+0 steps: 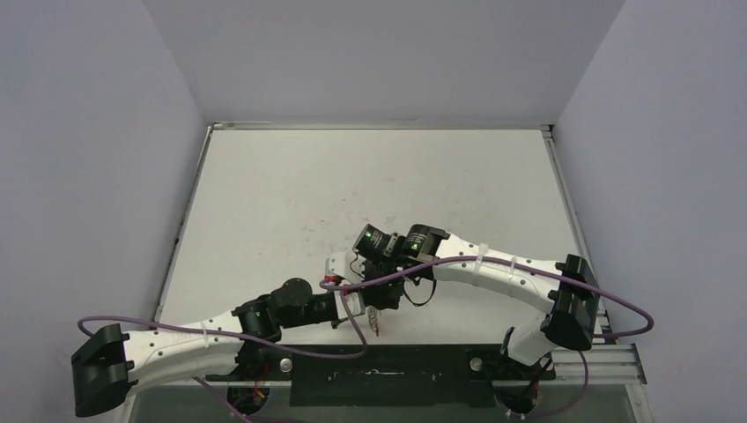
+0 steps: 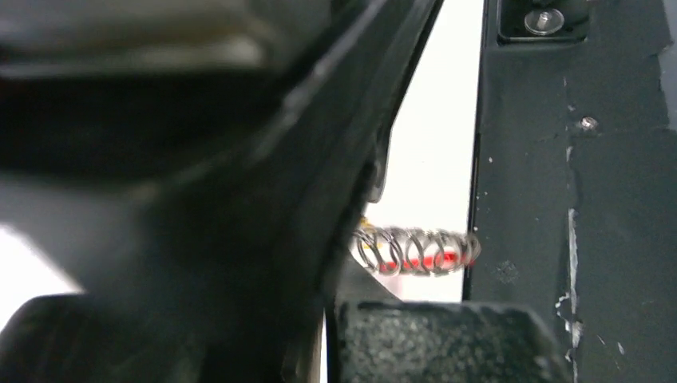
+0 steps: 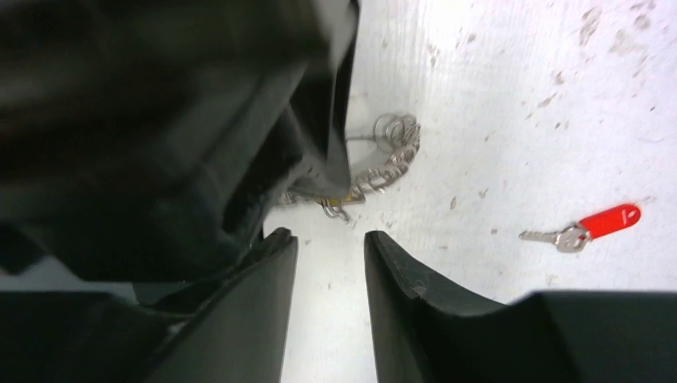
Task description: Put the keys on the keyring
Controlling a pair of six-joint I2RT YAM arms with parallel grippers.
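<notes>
Right wrist view: right end effector is hovering narrowly parted, gripping nothing.
Left end effector: is pinching keyring.
Red key: is lying on worktop.

Part of the keyring behind the blurred, close-up opposite gripper in both wrist views
</notes>
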